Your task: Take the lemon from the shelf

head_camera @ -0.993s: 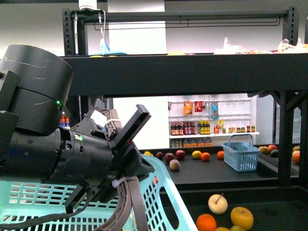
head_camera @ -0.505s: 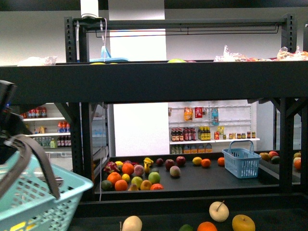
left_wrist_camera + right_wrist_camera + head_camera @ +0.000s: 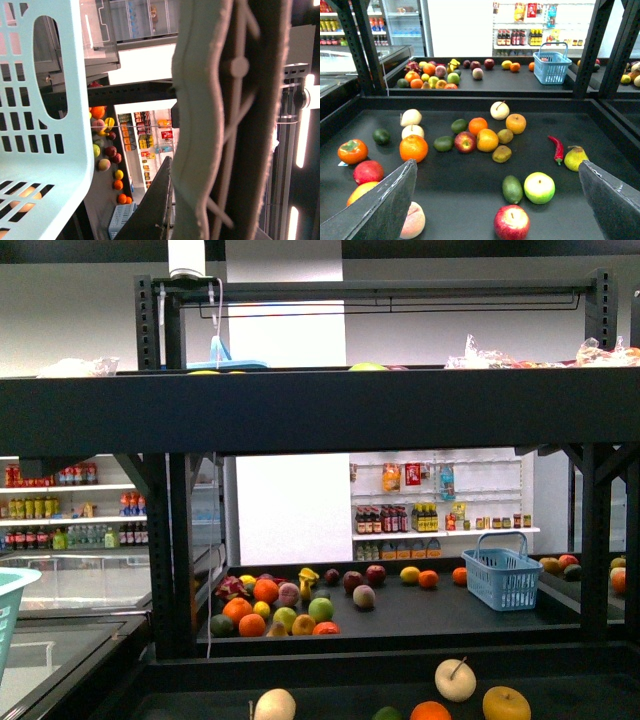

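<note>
The lemon (image 3: 409,575) is a bright yellow fruit lying on the shelf (image 3: 320,405), far back on a lower board next to an orange (image 3: 428,578). It also shows as the lemon (image 3: 506,64) and the lemon (image 3: 119,174). My right gripper (image 3: 500,200) hangs open over the nearer board, far from it, its dark fingers (image 3: 385,205) apart above a red apple (image 3: 511,222). My left gripper (image 3: 200,200) is shut on the grey basket handle (image 3: 200,125) of a teal basket (image 3: 45,100). Only the basket's rim (image 3: 8,590) shows in the front view.
The near board (image 3: 470,180) carries oranges, a cream apple (image 3: 500,110), orange-yellow fruits (image 3: 487,140), a chilli (image 3: 556,147), a pear and a green apple (image 3: 539,187). A blue basket (image 3: 502,572) and a fruit pile (image 3: 275,602) lie on the far board. Upright posts (image 3: 590,45) flank the opening.
My left arm and the teal basket have swung left out of the front view. Only the basket's rim remains at the left edge, and the shelf now shows unblocked.
</note>
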Controlling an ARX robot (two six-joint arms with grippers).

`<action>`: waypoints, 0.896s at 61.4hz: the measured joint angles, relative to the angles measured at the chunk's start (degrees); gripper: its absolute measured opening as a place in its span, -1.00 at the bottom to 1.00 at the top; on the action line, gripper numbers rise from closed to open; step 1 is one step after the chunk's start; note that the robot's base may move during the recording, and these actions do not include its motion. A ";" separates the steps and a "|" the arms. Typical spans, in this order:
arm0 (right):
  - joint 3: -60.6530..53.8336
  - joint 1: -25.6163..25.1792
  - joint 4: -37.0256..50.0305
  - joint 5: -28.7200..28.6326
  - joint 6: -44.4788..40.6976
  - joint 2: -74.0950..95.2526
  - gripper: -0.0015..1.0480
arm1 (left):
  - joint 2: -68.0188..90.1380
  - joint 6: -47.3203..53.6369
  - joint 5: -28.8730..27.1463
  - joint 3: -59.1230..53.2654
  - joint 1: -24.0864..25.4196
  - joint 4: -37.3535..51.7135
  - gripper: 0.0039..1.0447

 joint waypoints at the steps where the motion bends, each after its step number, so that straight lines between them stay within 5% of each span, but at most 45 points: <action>1: 0.00 0.00 0.00 0.00 0.00 0.00 0.86 | 0.26 -0.17 0.17 0.00 0.17 0.15 -0.82; 35: 0.00 0.00 -0.02 0.00 0.00 0.00 0.86 | 11.32 -4.48 4.09 -0.02 5.25 11.54 -0.82; 55: 0.00 0.00 -0.02 0.00 0.00 0.00 0.86 | 11.30 -1.75 6.88 -1.77 6.32 12.83 0.35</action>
